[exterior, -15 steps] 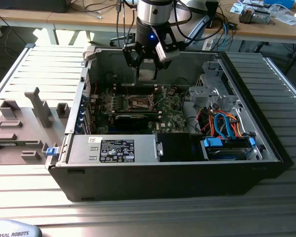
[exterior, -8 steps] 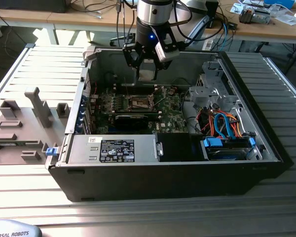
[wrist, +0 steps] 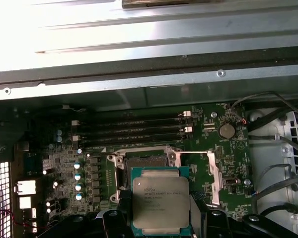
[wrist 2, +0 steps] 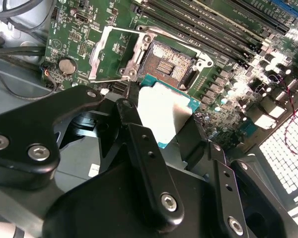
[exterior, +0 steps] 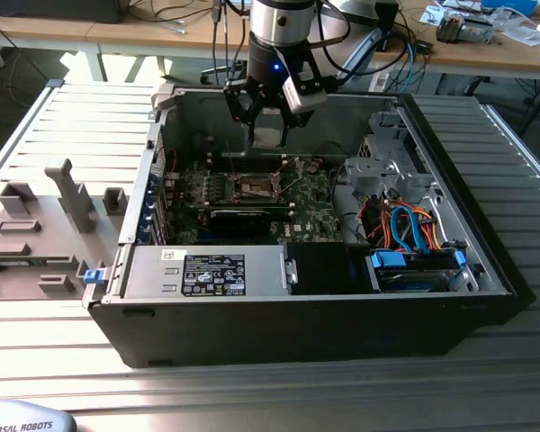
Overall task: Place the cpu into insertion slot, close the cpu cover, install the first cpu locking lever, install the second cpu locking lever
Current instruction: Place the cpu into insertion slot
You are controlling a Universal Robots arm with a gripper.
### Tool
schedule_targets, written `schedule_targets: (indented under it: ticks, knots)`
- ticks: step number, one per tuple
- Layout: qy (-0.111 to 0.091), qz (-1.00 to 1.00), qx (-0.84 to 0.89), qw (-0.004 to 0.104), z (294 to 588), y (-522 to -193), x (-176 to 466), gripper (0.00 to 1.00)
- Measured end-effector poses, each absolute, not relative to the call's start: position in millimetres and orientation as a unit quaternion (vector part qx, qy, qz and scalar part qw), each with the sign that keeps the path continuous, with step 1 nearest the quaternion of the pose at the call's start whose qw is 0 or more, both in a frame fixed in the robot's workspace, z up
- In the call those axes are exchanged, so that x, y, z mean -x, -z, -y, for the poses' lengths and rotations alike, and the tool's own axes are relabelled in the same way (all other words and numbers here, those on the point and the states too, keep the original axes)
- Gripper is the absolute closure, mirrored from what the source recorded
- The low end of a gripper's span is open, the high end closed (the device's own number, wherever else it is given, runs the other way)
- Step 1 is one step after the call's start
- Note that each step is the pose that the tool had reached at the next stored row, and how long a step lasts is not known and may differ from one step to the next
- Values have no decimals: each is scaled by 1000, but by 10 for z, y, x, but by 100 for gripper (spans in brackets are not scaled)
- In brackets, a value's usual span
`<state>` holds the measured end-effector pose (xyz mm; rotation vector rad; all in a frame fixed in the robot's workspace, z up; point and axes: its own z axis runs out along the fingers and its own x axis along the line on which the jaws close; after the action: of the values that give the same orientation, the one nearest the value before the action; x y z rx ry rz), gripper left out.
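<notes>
cpu [wrist 2: 164, 111] above board [wrist 2: 79, 29], near insertion slot [wrist 2: 169, 62] | cpu cover [wrist 2: 133, 58] beside insertion slot

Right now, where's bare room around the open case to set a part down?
Ribbed table in front of the case is bare. Inside is crowded: cables, board, and gripper holding the cpu near the insertion slot.

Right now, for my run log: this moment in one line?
tool: shut on cpu | cpu: held near insertion slot, not seated | cpu cover: open

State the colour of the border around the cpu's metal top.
Teal-green, edging the cpu; clearest in the first wrist view.
</notes>
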<state>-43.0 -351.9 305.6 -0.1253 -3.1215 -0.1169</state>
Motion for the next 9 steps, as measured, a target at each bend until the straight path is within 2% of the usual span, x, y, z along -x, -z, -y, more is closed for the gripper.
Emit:
schedule_targets:
  ticks: [9]
  knots:
    - [34,998,44,7,3519,-3052,430,46]
